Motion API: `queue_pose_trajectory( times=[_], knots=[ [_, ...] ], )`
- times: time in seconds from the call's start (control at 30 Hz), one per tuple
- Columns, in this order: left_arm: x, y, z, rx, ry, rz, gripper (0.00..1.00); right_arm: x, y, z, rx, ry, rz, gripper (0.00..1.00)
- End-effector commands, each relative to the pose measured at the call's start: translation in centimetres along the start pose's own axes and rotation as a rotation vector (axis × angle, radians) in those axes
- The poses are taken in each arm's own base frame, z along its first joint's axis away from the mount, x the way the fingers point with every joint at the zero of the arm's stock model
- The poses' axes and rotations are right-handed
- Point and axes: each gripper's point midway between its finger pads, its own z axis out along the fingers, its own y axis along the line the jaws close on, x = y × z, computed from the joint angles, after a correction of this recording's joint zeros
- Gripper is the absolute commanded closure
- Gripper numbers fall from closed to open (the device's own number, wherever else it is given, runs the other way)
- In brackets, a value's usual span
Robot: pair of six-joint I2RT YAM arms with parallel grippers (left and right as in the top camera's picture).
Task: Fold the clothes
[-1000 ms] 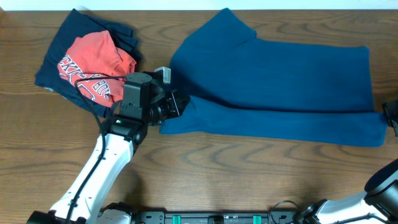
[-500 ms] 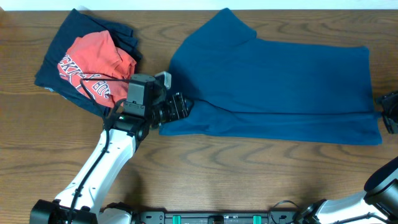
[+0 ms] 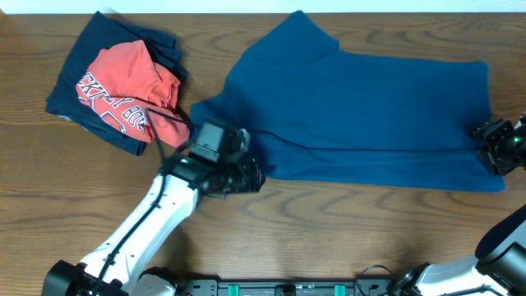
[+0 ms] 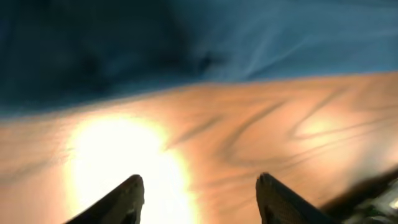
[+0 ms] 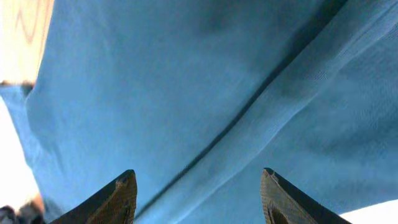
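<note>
Left claw gapes over wood table; right claw gapes above blue T-shirt.

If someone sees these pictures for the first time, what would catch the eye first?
The large blue shirt, with a long fold along its near side, fills the middle and right of the table. At the far left, a red tee lies on a navy garment. The left gripper is open beside the shirt's near left corner, and the right gripper is open over its right end.
</note>
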Motion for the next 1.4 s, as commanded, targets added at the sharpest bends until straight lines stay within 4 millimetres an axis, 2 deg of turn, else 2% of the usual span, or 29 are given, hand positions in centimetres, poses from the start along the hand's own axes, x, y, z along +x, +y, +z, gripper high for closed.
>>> queue_pose_trajectory(
  times=[0.0,0.1,0.2,0.27,0.33,0.4,0.43,0.53,0.6,0.7,0.8,0.83,0.9,0.97,1.2,1.37],
  knots=[
    [-3.7,0.9,-3.4,-0.217,-0.163,-0.013,0.41,0.7,2.5,-2.4,-0.059,-0.022,-0.077,0.37],
    [-5.1,0.8,-6.5,-0.297,-0.222,-0.044,0.40,1.9,2.9,-4.0,-0.058,-0.017,-0.074,0.35],
    [-5.7,0.8,-7.1,-0.297,-0.246,-0.094,0.37,3.2,3.3,-5.2,-0.054,-0.003,-0.071,0.34],
    [-5.6,1.0,-6.2,-0.294,-0.221,-0.116,0.36,4.1,3.4,-5.8,-0.050,0.008,-0.070,0.33],
    [-5.4,0.0,-4.6,-0.237,-0.165,-0.111,0.36,4.6,3.6,-6.0,-0.046,0.018,-0.071,0.32],
    [-5.1,-1.9,-2.3,-0.142,-0.086,-0.070,0.37,4.9,3.7,-5.9,-0.044,0.029,-0.072,0.31],
    [-4.8,-2.2,-1.2,-0.131,-0.052,-0.065,0.37,4.9,3.6,-5.9,-0.039,0.030,-0.074,0.31],
    [-3.9,-1.2,1.4,-0.178,0.033,-0.077,0.37,4.9,3.4,-5.7,-0.019,0.027,-0.077,0.30],
    [-3.7,-0.8,2.5,-0.195,0.067,-0.063,0.37,4.8,3.3,-5.7,-0.018,0.027,-0.077,0.30],
    [-4.1,-1.1,2.3,-0.198,0.089,0.037,0.41,4.8,3.3,-5.7,-0.015,0.025,-0.076,0.30],
    [-5.2,-3.1,0.4,-0.167,0.057,0.185,0.39,4.8,3.3,-5.7,-0.015,0.025,-0.077,0.30],
    [-5.7,-4.0,-0.3,-0.151,0.035,0.241,0.36,4.8,3.3,-5.7,-0.015,0.026,-0.077,0.31],
    [-6.2,-5.3,-1.4,-0.129,0.001,0.290,0.34,4.8,3.3,-5.7,-0.014,0.025,-0.077,0.30],
    [-6.1,-5.9,-1.5,-0.122,-0.004,0.299,0.34,4.8,3.2,-5.7,-0.011,0.024,-0.076,0.30],
    [-3.5,-5.2,2.4,-0.164,0.114,0.287,0.35,4.7,2.4,-5.7,0.032,0.016,-0.073,0.30],
    [-2.6,-5.0,6.0,-0.188,0.178,0.307,0.36,4.6,2.5,-5.7,0.031,0.013,-0.075,0.29]
  ],
)
